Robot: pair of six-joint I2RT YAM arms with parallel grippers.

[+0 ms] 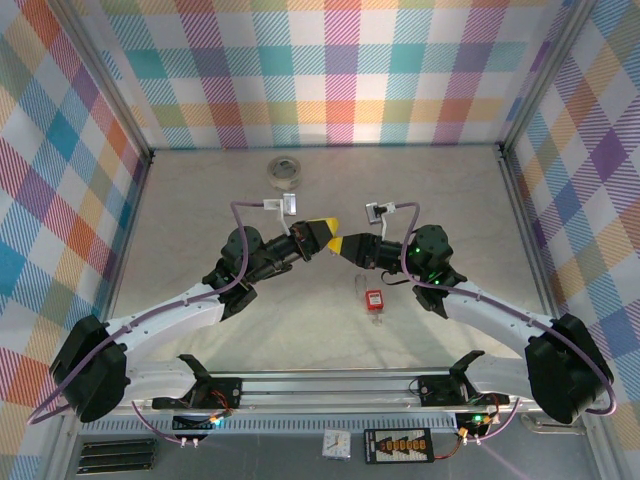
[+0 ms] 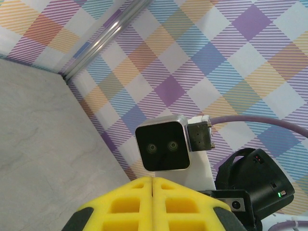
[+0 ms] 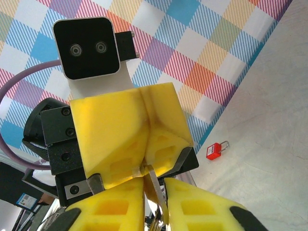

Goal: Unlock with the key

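Observation:
My two grippers meet tip to tip above the middle of the table. The left gripper (image 1: 334, 228) (image 3: 144, 163) is shut, and the tip of a thin metal key (image 3: 155, 179) sticks out of its seam. That key slants down into my right gripper (image 1: 346, 243) (image 3: 154, 188), whose yellow fingers (image 3: 192, 197) have closed to a narrow slot around it. A key ring shows low in the slot. In the left wrist view the left gripper (image 2: 152, 190) shows its pads pressed together. A small red padlock (image 1: 374, 298) (image 3: 214, 150) lies flat on the table below and right of the grippers.
A roll of clear tape (image 1: 285, 170) lies near the back wall. Plaid walls close in the table on three sides. The right arm's wrist camera (image 2: 162, 143) faces the left gripper at close range.

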